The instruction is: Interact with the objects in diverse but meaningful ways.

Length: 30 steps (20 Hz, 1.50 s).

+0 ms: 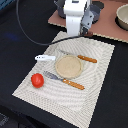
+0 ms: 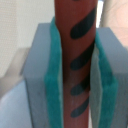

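Brown sausage stick (image 2: 75,60) (dark stripes) clamped; red tomato (image 1: 37,80) on mat.

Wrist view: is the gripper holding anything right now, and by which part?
Yes. The gripper is shut on a reddish-brown sausage stick with dark stripes, its teal-padded fingers clamping the shaft's sides; which part along its length cannot be told.

One striped beige placemat (image 1: 95,95). One round tan plate (image 1: 68,66). One red tomato (image 1: 37,80). One white fish shape (image 1: 45,58). Two orange-handled utensils: fork (image 1: 64,80), knife (image 1: 80,57). One brown sausage stick with dark stripes (image 2: 75,60). Two grey pots (image 1: 122,16). One brown board (image 1: 102,25).
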{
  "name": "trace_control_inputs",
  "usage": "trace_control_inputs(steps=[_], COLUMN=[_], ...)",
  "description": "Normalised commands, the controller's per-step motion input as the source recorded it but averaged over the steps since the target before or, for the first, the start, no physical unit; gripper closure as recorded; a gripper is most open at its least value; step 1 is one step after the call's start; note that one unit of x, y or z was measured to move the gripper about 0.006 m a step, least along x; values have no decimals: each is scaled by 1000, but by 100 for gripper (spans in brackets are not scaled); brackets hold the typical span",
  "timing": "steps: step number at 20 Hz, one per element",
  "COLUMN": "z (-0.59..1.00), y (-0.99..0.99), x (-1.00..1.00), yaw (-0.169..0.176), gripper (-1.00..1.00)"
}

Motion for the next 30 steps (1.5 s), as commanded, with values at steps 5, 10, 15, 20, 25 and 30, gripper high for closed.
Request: trace_control_inputs(steps=[5,10,15,20,25,30], z=[-19,-1,-36,-154,-165,-47], y=[-709,-694,-477,-240,-42,11], x=[467,442,333,163,65,0], yaw=[-2,-7,-4,0,5,5], gripper=[100,100,100,100,-100,-100])
